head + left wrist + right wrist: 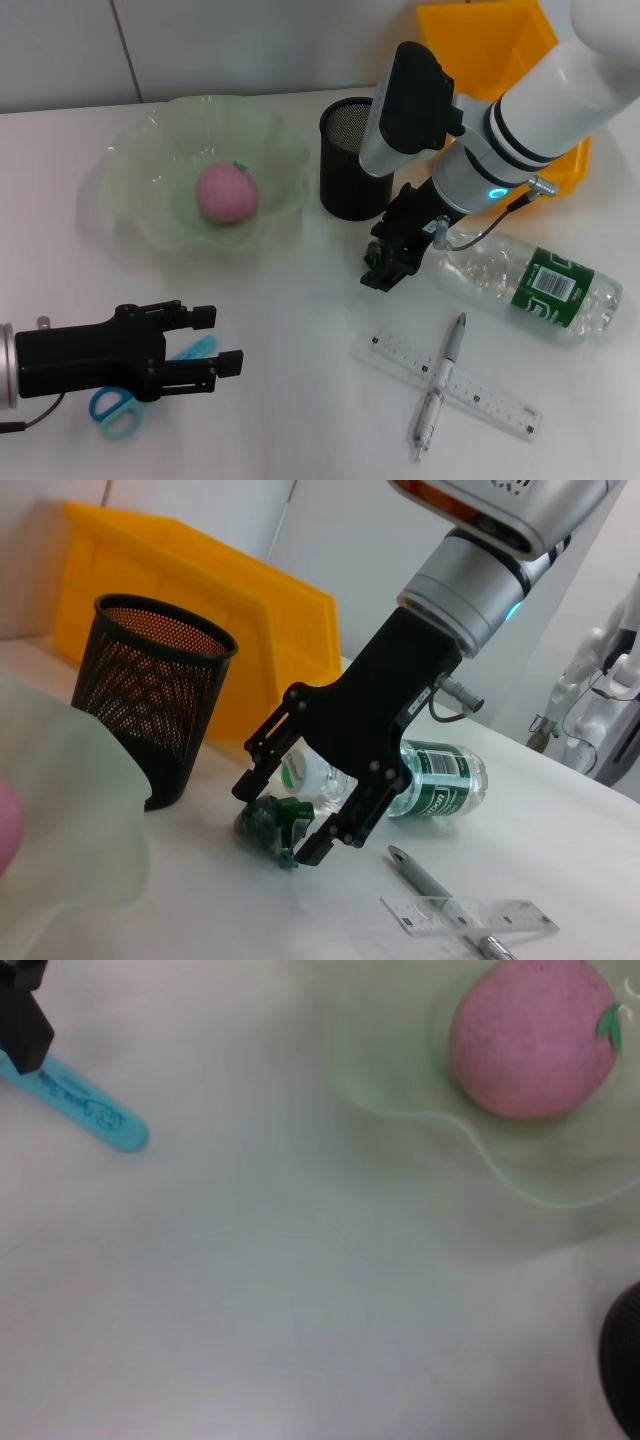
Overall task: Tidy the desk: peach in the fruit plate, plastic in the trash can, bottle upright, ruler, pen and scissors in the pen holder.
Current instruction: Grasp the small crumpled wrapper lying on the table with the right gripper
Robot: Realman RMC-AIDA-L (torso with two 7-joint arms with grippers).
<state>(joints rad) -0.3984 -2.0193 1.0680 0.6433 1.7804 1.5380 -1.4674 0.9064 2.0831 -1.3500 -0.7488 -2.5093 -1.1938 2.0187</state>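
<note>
Plastic (272,825) — right gripper's (290,825) fingers around it; left gripper (215,350) beside scissors (115,408).

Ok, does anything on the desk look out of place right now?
Yes. The bottle lies on its side, the pen sits crosswise over the ruler, and the right pincer is around crumpled plastic beside the pen holder.

A pink peach (227,193) is seen in a pale green fruit plate (140,215), beside a black mesh pen holder (347,160), a yellow bin (490,45), blue-handled scissors (120,410) and a green-labelled clear bottle (530,283).
</note>
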